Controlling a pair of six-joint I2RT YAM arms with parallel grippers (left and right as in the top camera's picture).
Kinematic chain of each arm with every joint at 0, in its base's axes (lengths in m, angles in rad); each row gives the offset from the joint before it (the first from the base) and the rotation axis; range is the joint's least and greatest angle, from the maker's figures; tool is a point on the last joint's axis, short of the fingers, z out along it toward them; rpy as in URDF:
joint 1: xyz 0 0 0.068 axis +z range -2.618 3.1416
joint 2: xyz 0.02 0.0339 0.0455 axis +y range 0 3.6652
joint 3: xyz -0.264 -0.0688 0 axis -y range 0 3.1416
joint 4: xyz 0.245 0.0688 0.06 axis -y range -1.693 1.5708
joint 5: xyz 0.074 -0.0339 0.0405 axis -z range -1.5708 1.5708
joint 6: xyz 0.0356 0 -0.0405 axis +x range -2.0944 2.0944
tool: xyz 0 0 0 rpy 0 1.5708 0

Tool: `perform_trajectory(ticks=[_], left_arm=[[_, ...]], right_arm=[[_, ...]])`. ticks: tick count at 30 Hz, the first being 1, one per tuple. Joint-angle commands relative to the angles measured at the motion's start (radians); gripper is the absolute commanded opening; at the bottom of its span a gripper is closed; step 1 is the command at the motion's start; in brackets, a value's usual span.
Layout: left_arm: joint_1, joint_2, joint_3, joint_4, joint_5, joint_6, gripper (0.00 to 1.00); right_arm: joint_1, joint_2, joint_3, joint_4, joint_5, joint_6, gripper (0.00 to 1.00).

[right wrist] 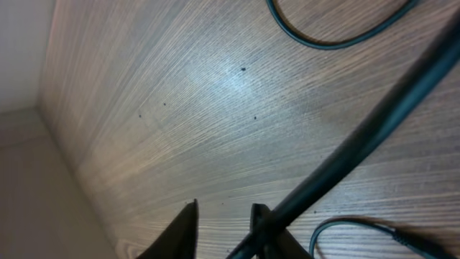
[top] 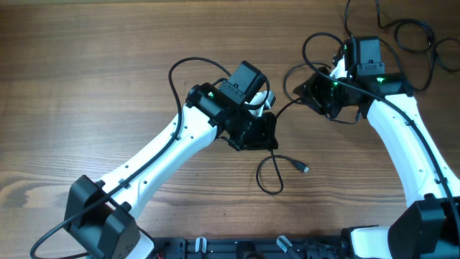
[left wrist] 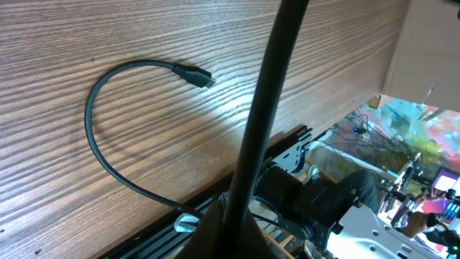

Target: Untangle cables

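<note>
1. One taut strand of the cables (top: 287,108) ran from the left end effector (top: 264,137), shut on it, sideways to the right end effector (top: 321,90).
2. The right fingers (right wrist: 185,226) stood slightly apart beside this strand, probably not yet clamped.

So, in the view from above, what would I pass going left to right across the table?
left arm → loose black cable curled on the wood → right arm

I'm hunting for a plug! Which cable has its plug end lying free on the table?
The curved cable: its plug lies bare, touching nothing. Its stretched part runs from the left arm to the right arm.
</note>
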Motion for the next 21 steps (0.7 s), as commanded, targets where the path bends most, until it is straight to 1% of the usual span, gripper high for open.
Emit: perform_trajectory(ticks=[1,2,3,4,5,6,7,8,11,14,16,18,21], left_arm=[[-0.009,0.006,0.005,0.0,0.016,0.024,0.04],[-0.009,0.006,0.005,0.0,0.015,0.024,0.1],[-0.008,0.006,0.005,0.0,-0.005,0.023,0.22],[-0.008,0.006,0.005,0.0,-0.029,0.023,0.27],[-0.007,0.006,0.005,0.0,-0.059,0.023,0.39],[-0.004,0.006,0.005,0.001,-0.063,0.023,0.59],[0.003,0.006,0.005,0.002,-0.063,0.023,0.84],[0.019,0.006,0.005,0.001,-0.063,0.023,1.0],[0.06,0.006,0.005,0.0,-0.063,0.023,1.0],[0.102,0.006,0.005,0.0,-0.063,0.023,1.0],[0.112,0.006,0.005,0.0,-0.068,0.023,1.0],[0.112,0.006,0.005,0.0,-0.079,0.023,1.0],[0.111,0.006,0.005,0.0,-0.086,0.023,1.0]], right_arm=[[0.003,0.012,-0.002,0.005,-0.017,0.004,0.04],[0.001,0.01,0.0,0.006,-0.016,0.002,0.04],[-0.002,0.006,0.005,0.008,-0.016,0.0,0.04],[-0.008,-0.002,0.015,0.008,-0.016,-0.014,0.04],[-0.015,-0.013,0.034,0.005,-0.014,-0.044,0.04],[-0.025,-0.029,0.058,-0.01,0.005,-0.064,0.04],[-0.04,-0.05,0.09,-0.037,0.042,-0.071,0.04],[-0.061,-0.082,0.126,-0.068,0.101,-0.075,0.04],[-0.118,-0.159,0.193,-0.128,0.223,-0.08,0.04],[-0.192,-0.235,0.288,-0.189,0.321,-0.163,0.04],[-0.253,-0.274,0.349,-0.227,0.425,-0.164,0.04],[-0.317,-0.292,0.403,-0.265,0.502,-0.163,0.04],[-0.394,-0.296,0.433,-0.279,0.579,-0.164,0.04]])
